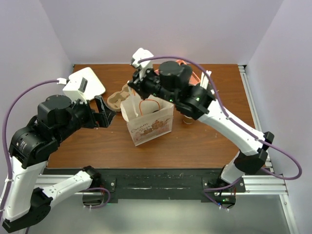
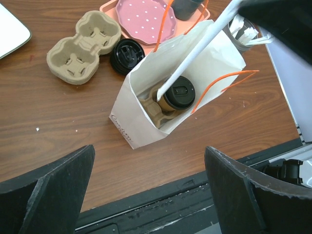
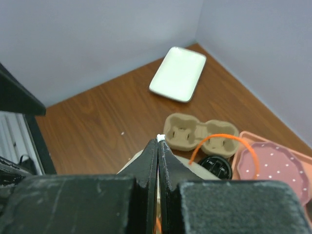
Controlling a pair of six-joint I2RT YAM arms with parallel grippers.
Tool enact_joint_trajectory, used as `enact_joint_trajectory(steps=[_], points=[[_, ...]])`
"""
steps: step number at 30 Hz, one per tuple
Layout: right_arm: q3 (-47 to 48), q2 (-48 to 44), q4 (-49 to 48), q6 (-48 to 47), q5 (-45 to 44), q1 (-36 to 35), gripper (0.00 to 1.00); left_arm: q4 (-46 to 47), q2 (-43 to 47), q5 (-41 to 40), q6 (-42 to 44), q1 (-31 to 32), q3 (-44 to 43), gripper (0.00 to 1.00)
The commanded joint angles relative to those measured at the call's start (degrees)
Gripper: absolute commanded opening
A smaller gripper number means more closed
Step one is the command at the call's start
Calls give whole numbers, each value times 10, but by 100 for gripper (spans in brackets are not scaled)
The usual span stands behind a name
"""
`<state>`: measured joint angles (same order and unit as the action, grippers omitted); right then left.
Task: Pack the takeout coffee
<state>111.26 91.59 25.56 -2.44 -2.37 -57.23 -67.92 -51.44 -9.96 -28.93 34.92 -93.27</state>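
Observation:
The takeout coffee (image 2: 178,93), a brown paper cup with a black sip lid, stands inside an open white paper bag (image 2: 136,117) with orange handles, in a pulp carrier (image 2: 150,110). The bag (image 1: 152,126) stands mid-table. My right gripper (image 1: 138,87) hovers over the bag's mouth, shut on a white paper-wrapped straw (image 2: 200,48). The straw's lower end reaches into the bag beside the cup's lid, and its top end (image 3: 160,138) pokes out past the right gripper (image 3: 159,146). My left gripper (image 1: 106,113) is open and empty, left of the bag; in the left wrist view the left gripper (image 2: 148,190) is above the table's near edge.
An empty two-cup pulp carrier (image 2: 83,46) and a loose black lid (image 2: 126,55) lie behind the bag. A pink dotted plate (image 2: 146,19) sits on an orange tray with a dark mug (image 2: 187,7). A white rectangular plate (image 1: 87,83) lies at the back left.

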Motion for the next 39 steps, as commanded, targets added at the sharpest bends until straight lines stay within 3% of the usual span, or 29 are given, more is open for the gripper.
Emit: enact_joint_trajectory(steps=[1, 5, 9, 11, 15, 17, 18, 20, 21, 23, 24, 25, 32, 39], points=[[-14, -4, 5, 0, -10, -22, 0, 1, 20, -35, 9, 1, -18, 100], [-57, -5, -34, 9, -30, -42, 0, 2, 34, -47, 11, 1, -16, 100], [-54, 30, -13, 16, -51, -48, 1, 6, 46, -54, 10, 1, 3, 100], [-49, 36, 2, 20, -71, -50, 11, 10, 50, -53, 7, 2, 10, 100], [-32, 27, 10, 45, -107, -50, 19, 16, 50, -45, 8, 2, 18, 100], [-15, 21, 30, 59, -119, -50, 29, 23, 49, -39, 12, 1, 19, 100], [7, 18, 41, 68, -138, -50, 40, 24, 48, -38, 12, 1, 19, 100], [26, 6, 77, 104, -150, -50, 50, 36, 45, -28, 18, 2, 17, 100], [42, 1, 90, 117, -150, -50, 59, 40, 45, -24, 20, 2, 16, 100], [54, -24, 133, 159, -146, -51, 68, 58, 42, -3, 29, 1, 9, 100], [66, -33, 149, 178, -148, -51, 77, 66, 42, 5, 32, 2, 6, 100], [65, -46, 163, 216, -151, -51, 98, 73, 40, 14, 40, 2, 3, 100], [-70, -238, 197, 388, -218, -50, 99, 175, 60, 97, 38, 1, 31, 100], [-117, -314, 281, 496, -264, -50, 99, 259, 101, 157, -21, 2, 103, 100]])
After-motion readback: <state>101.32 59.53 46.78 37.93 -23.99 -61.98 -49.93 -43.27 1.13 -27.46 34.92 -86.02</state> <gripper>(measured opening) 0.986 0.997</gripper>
